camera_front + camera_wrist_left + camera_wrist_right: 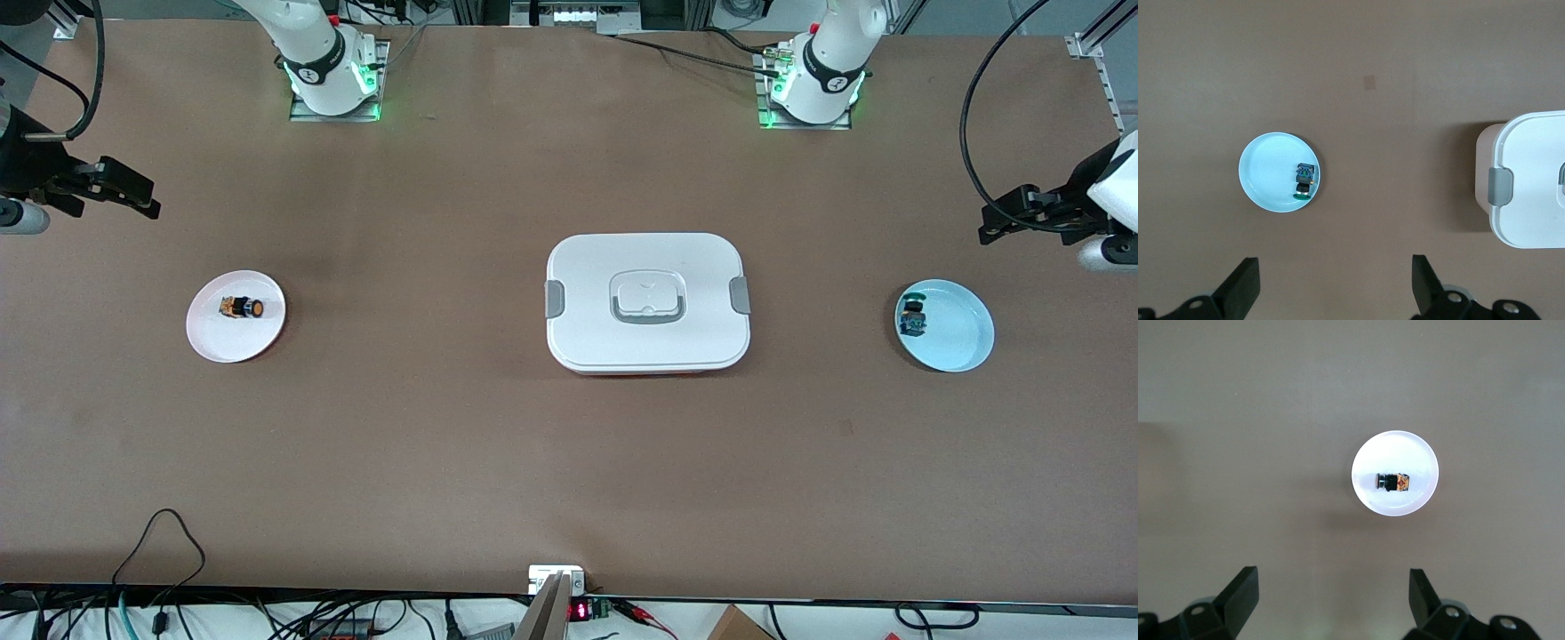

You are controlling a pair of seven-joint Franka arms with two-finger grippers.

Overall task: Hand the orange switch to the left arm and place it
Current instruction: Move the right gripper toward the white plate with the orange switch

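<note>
The orange switch (242, 308) lies on its side on a small white plate (222, 342) toward the right arm's end of the table. It also shows in the right wrist view as the orange switch (1393, 481) on that plate (1395, 450). The white box (647, 302) with grey clips sits mid-table, lid on. My right gripper (142, 197) hangs open and empty above the table by that plate; its wrist view shows the right gripper (1333, 593) with nothing between the fingers. My left gripper (989, 224) hangs open and empty at the other end, seen again as the left gripper (1336, 280).
A light blue plate (956, 333) toward the left arm's end holds a small blue-green switch (912, 317). The left wrist view shows this plate (1268, 167), its switch (1305, 181) and one end of the box (1531, 180). Cables run along the table edge nearest the front camera.
</note>
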